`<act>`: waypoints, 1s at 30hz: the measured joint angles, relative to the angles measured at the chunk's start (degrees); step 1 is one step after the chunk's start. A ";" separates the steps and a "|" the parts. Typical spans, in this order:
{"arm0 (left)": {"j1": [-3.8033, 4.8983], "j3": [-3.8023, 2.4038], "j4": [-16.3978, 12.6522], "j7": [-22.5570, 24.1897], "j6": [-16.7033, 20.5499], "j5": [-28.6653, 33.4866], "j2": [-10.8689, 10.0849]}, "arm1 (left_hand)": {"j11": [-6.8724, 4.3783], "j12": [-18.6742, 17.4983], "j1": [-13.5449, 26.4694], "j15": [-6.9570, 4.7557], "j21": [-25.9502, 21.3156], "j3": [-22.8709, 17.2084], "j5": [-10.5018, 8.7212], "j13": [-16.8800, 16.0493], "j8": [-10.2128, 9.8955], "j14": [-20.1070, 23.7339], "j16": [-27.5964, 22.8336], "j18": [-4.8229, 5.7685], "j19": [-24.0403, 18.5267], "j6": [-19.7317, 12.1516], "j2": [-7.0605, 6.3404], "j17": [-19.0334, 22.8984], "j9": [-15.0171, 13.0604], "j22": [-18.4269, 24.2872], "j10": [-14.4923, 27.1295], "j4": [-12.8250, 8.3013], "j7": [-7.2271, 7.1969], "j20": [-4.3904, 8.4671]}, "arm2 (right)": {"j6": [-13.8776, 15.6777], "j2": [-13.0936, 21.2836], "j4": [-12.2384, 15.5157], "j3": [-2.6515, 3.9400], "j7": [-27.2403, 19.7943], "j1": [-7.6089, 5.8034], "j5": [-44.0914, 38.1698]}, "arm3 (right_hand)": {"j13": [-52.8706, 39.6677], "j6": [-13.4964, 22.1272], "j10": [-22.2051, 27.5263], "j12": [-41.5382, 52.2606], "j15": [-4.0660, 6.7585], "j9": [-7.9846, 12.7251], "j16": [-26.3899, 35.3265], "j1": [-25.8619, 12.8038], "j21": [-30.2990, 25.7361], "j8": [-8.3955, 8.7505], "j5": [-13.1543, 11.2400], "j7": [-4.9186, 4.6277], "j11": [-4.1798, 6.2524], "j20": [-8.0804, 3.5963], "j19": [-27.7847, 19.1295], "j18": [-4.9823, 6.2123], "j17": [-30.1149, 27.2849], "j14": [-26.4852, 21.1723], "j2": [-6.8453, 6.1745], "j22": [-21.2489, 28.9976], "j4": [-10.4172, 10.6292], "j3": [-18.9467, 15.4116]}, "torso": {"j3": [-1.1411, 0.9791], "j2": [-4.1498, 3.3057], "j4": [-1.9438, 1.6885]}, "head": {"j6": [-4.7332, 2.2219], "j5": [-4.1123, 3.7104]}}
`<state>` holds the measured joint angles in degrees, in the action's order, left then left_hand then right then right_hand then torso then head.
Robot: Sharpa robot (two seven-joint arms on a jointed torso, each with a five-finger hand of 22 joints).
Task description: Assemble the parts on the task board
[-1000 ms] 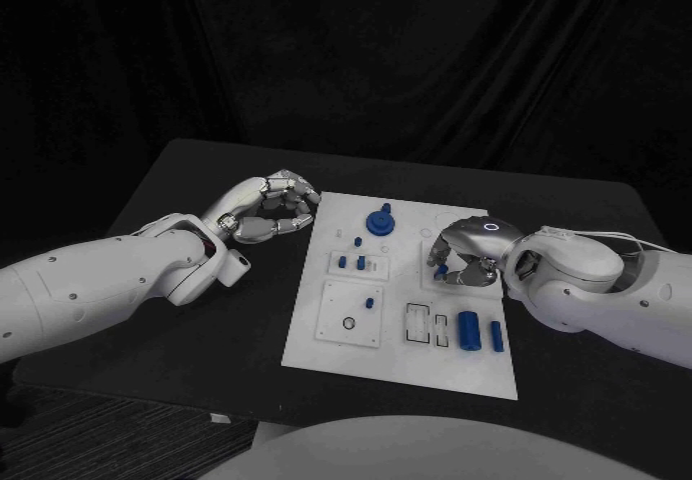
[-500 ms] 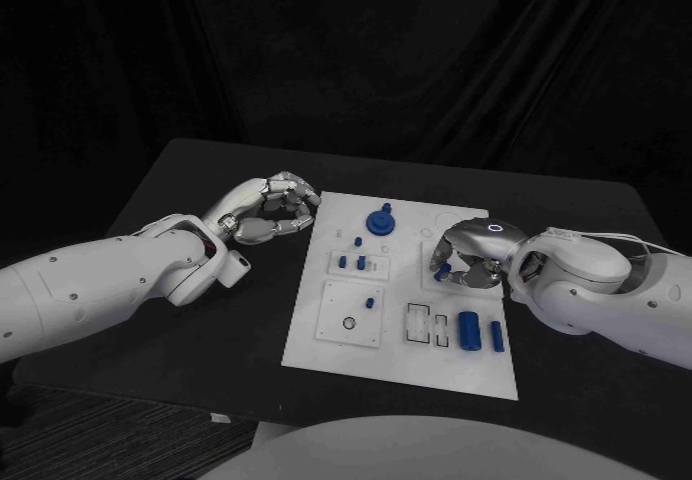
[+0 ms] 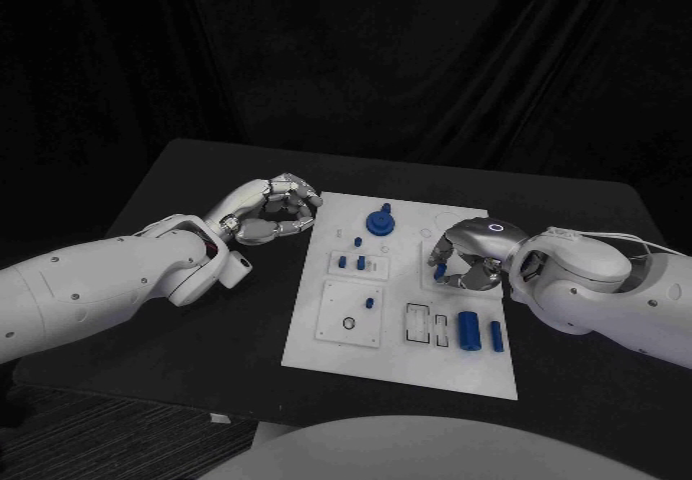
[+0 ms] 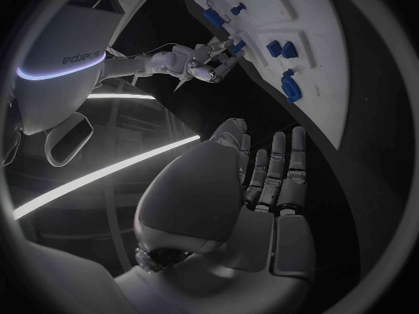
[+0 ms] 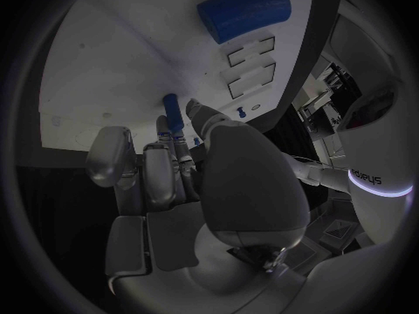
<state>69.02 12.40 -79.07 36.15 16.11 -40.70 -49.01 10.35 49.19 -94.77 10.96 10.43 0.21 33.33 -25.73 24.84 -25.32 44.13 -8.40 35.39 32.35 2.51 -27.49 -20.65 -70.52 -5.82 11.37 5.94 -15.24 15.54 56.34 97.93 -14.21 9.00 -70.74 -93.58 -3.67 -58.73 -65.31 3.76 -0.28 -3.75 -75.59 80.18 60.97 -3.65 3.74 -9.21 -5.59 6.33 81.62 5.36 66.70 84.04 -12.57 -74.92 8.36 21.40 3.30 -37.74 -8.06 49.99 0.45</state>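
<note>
The right hand (image 3: 464,258) has its fingers (image 5: 172,141) curled down over the right side of the task board (image 3: 411,355), and in the right wrist view a slim blue peg (image 5: 172,111) stands pinched between the thumb and the neighbouring fingertips, its far end in the air above the white plate. Just past those fingers lie two small rectangular cut-outs (image 5: 248,66) and, beyond them, a thick blue cylinder (image 3: 467,330) lying on its side, with a thinner blue bar (image 3: 496,335) beside it near the board's right edge.

The left hand (image 3: 274,212) sits off the board, just beside its upper left edge. In the head view its fingers (image 3: 296,195) look bent inward, while the left wrist view shows them extended side by side with nothing in them (image 4: 275,171). Across from these fingers stands a blue knob (image 3: 381,220) near the board's far edge, then a pair of short blue pegs (image 3: 351,262) and a single small one (image 3: 371,301) lower down.

Dark bench (image 3: 188,340) lies open round the board on the left and near sides.
</note>
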 measured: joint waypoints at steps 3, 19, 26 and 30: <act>-0.01 0.00 0.03 -0.07 -0.11 0.00 0.00 | 0.00 0.00 0.00 0.00 0.21 0.00 0.00 0.07 0.00 0.00 0.00 0.00 0.34 0.00 0.00 0.06 0.08 -0.18 0.00 0.00 0.00 -0.09 | -0.12 0.06 -0.04 0.00 0.31 0.00 -0.07 | -0.02 0.37 2.27 0.00 -0.37 -0.08 0.56 -1.05 -1.63 0.00 -0.29 -0.25 -0.33 0.45 -0.45 0.00 -0.64 -0.02 0.08 0.00 0.50 -3.67 | 0.02 -0.01 -0.02 | 0.00 -0.05; -0.09 0.00 0.19 -0.38 -0.62 0.00 0.14 | 0.20 0.00 0.00 0.01 0.64 -0.16 0.00 0.21 0.00 -0.41 0.00 -0.01 0.62 0.21 0.00 0.13 0.25 -0.94 0.21 -0.48 0.21 0.20 | -0.38 0.13 -0.48 0.00 2.25 0.01 -0.86 | -0.80 -1.98 1.59 3.18 -0.37 -1.69 0.82 2.49 -3.28 -1.13 5.63 1.33 0.72 0.13 -1.16 0.00 -1.35 -0.02 4.01 0.01 0.27 -9.35 | -0.01 0.00 -0.07 | 0.00 -0.28; -0.11 0.00 0.29 -0.55 -0.82 0.00 0.18 | 0.20 0.00 0.00 0.01 0.82 -0.16 0.00 0.27 0.00 -0.41 0.01 -0.01 0.62 0.21 0.00 0.12 0.30 -1.03 0.21 -0.48 0.21 0.20 | 0.13 -0.19 -0.65 0.00 2.16 0.01 -1.00 | -0.80 -3.19 -1.15 4.23 0.09 -2.29 0.82 3.07 -3.27 -1.40 6.46 1.53 1.20 -0.28 -1.15 0.01 -1.26 0.02 4.13 0.01 0.18 -8.27 | -0.02 0.01 -0.03 | 0.00 -0.15; -0.12 0.00 0.36 -0.68 -0.95 0.00 0.22 | 0.20 0.00 0.00 0.01 0.86 -0.16 0.00 0.27 0.00 -0.41 0.01 0.00 0.61 0.21 0.00 0.12 0.30 -1.05 0.21 -0.47 0.21 0.20 | 0.61 -0.43 -0.75 -0.01 2.06 0.02 -1.04 | -0.78 -3.19 -1.56 4.23 0.09 -2.29 0.82 3.07 -2.90 -1.40 6.46 1.53 1.19 -0.28 -1.15 0.01 -1.09 0.02 4.13 0.01 0.41 -8.04 | -0.02 0.00 -0.03 | 0.00 -0.14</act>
<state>68.90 12.40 -78.71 35.46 15.16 -40.70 -48.80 10.55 49.19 -94.77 10.97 11.28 0.05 33.33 -25.46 24.84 -25.72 44.13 -8.41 36.00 32.56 2.51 -27.37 -20.34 -71.58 -5.62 10.89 6.15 -15.04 16.15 55.91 97.18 -14.22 11.07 -70.72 -94.62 -4.45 -61.93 -66.87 7.99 -0.20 -6.04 -74.77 83.25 58.07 -5.05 10.19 -7.67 -4.40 6.04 80.47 5.37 65.62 84.06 -8.44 -74.90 8.77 13.36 3.27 -37.74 -8.09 49.99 0.31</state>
